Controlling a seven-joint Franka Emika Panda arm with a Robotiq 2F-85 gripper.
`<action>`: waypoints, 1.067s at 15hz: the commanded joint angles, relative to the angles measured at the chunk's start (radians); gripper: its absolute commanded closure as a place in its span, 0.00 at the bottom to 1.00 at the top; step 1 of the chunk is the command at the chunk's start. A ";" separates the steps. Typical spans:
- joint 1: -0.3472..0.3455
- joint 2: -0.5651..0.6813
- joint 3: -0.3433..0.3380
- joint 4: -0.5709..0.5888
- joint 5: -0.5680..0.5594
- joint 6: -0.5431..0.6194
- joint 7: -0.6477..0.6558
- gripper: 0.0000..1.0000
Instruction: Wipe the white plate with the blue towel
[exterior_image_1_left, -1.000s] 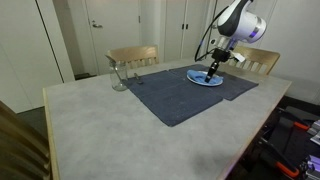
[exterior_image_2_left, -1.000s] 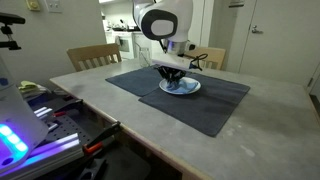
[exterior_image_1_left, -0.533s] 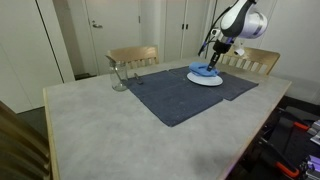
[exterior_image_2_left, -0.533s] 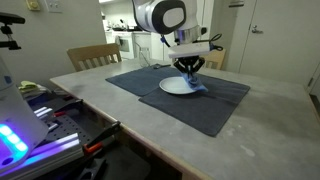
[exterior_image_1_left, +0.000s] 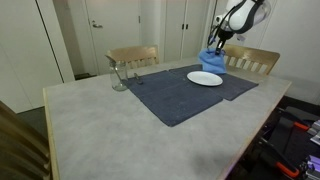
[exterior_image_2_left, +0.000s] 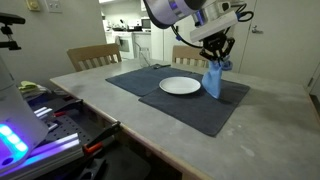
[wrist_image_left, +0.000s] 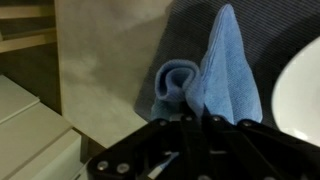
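Observation:
The white plate (exterior_image_1_left: 205, 78) lies bare on a dark grey mat (exterior_image_1_left: 180, 95); it also shows in an exterior view (exterior_image_2_left: 180, 86) and at the right edge of the wrist view (wrist_image_left: 300, 85). My gripper (exterior_image_2_left: 216, 62) is shut on the blue towel (exterior_image_2_left: 214, 80) and holds it up beside the plate, over the mat's far side. The towel hangs down from the fingers, its lower end near the mat. It shows in an exterior view (exterior_image_1_left: 211, 60) and in the wrist view (wrist_image_left: 205, 80), hanging from the gripper (wrist_image_left: 195, 120).
A clear glass (exterior_image_1_left: 118, 76) stands near the mat's corner. Wooden chairs (exterior_image_1_left: 133, 57) (exterior_image_1_left: 256, 60) stand at the table's far side. The grey table (exterior_image_1_left: 110, 130) has open surface in front. Equipment with lights (exterior_image_2_left: 30, 135) sits beside the table.
My gripper has lifted the blue towel off the plate and carried it up and away past the plate's far edge. The plate now lies uncovered.

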 joint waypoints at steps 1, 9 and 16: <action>0.141 0.093 -0.184 0.112 -0.145 -0.093 0.229 0.98; 0.129 0.110 -0.167 0.097 -0.235 -0.383 0.479 0.98; -0.099 0.107 0.061 0.073 0.066 -0.347 0.391 0.98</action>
